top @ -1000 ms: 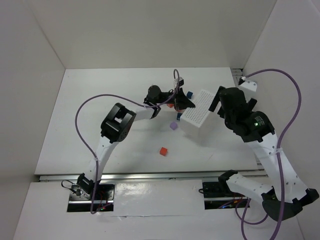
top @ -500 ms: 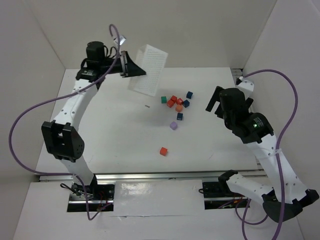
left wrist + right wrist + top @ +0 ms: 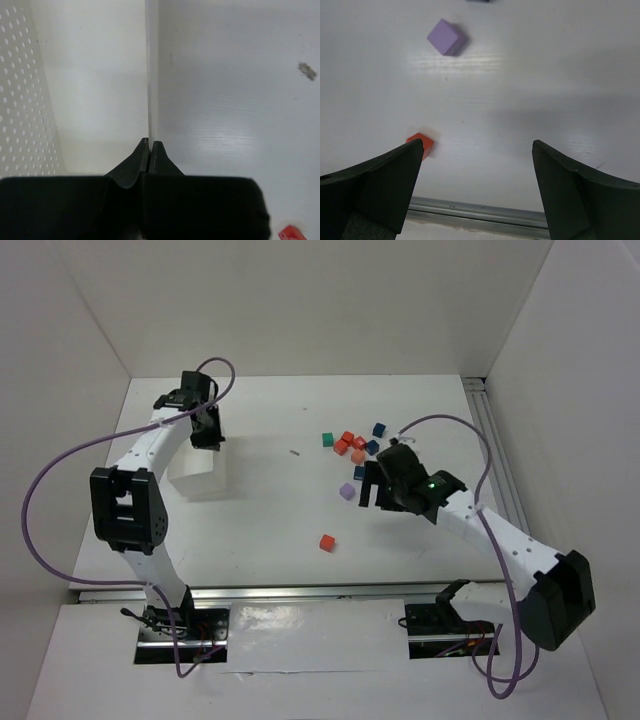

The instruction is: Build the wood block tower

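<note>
At the left of the surface (image 3: 260, 530), the white perforated rectangular tray (image 3: 200, 480) is still being carried, and its right wall is gripped by the left pincer (image 3: 207, 440), which is closed on it. In the left wrist view the left pincer (image 3: 150, 145) is seen with its black fingers (image 3: 132, 162) pressed together on the thin wall edge. The perforated face of the tray (image 3: 25, 100) is cut off at the left border there. A small dark speck (image 3: 294, 452) lies between the tray and the blocks; what it is cannot be made out.

Further right, the small painted wood cubes are laid loose in a cluster (image 3: 357, 447) of teal green, red, orange and dark blue. From overhead it cannot be told whether any cube rests on another.

The pale purple cube (image 3: 347, 491) lies just left of the right pincer (image 3: 366, 486), apart from it. The lone red cube (image 3: 326, 542) lies nearer the arm bases.

The right pincer (image 3: 476, 144) is spread wide, with nothing between its fingers. In its wrist view the pale purple cube (image 3: 446, 36) lies ahead, clear of both fingers. The lone red cube (image 3: 421, 144) is partly hidden by the finger at the left of that view.
</note>
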`<state>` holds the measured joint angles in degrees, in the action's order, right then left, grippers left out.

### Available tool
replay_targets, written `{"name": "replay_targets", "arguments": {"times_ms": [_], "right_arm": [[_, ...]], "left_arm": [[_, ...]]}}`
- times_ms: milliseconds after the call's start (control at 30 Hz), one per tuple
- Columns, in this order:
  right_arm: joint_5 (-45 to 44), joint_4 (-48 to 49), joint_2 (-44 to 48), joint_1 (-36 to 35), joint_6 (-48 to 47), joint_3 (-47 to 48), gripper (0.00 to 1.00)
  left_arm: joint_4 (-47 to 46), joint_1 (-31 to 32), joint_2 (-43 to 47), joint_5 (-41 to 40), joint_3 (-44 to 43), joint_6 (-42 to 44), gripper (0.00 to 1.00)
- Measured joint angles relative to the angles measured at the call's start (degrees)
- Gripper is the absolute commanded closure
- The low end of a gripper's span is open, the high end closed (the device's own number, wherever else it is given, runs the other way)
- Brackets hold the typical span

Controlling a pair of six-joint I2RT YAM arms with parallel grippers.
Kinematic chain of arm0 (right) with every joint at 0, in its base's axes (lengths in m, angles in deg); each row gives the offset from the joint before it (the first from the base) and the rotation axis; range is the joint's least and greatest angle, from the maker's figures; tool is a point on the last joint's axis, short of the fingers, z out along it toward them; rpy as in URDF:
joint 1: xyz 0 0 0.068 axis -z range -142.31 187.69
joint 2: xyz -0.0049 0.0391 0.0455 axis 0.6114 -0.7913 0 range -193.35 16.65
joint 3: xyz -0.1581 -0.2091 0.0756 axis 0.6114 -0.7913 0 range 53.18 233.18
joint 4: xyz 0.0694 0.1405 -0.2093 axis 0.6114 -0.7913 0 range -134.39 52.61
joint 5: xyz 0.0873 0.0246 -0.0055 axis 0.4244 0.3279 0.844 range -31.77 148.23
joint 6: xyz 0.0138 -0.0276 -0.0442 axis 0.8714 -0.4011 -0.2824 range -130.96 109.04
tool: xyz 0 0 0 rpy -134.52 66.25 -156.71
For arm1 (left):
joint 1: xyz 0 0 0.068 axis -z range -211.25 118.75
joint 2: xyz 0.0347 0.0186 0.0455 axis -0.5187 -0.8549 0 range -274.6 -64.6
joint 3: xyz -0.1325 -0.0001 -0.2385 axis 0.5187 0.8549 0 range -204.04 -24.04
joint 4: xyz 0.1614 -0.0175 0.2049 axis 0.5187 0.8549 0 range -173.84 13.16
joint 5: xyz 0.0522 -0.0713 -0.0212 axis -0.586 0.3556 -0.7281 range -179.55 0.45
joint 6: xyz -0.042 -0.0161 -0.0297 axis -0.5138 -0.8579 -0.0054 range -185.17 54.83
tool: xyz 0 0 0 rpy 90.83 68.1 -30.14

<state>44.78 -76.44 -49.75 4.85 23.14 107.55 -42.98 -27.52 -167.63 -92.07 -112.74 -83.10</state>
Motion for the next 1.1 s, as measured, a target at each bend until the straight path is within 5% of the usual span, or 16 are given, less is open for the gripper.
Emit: {"name": "replay_targets", "arguments": {"times_ms": [233,500,567,633,667,800,1100], "right_arm": [[1.0,4.7,-10.0,-9.5,2.6,-1.6,0.0],[-2.4,5.8,-18.8,-15.8,3.7,1.8,0.0],[-3.0,6.1,-19.9,-16.3,4.1,2.4,0.0],[-3.3,6.3,-20.6,-16.9,4.8,2.6,0.0],[-3.4,6.3,-20.9,-17.3,5.1,2.6,0.0],[-3.6,6.5,-22.4,-20.1,6.6,2.6,0.0],[-4.0,6.7,-28.6,-25.3,8.1,5.2,0.05]], "left_arm": [[-0.5,0.2,-4.8,-11.6,-1.0,0.4,1.0],[-0.5,-2.6,-13.7,-15.9,-11.3,1.6,1.0],[0.3,-3.3,-15.7,-17.0,-14.6,1.4,0.88],[1.1,-3.7,-17.0,-17.3,-16.6,1.1,0.63],[1.4,-3.7,-17.2,-17.4,-16.7,1.4,0.43],[2.8,-2.7,-17.0,-17.1,-16.7,1.3,0.13],[5.1,4.6,-5.4,-15.9,-15.7,0.9,0.04]]}}
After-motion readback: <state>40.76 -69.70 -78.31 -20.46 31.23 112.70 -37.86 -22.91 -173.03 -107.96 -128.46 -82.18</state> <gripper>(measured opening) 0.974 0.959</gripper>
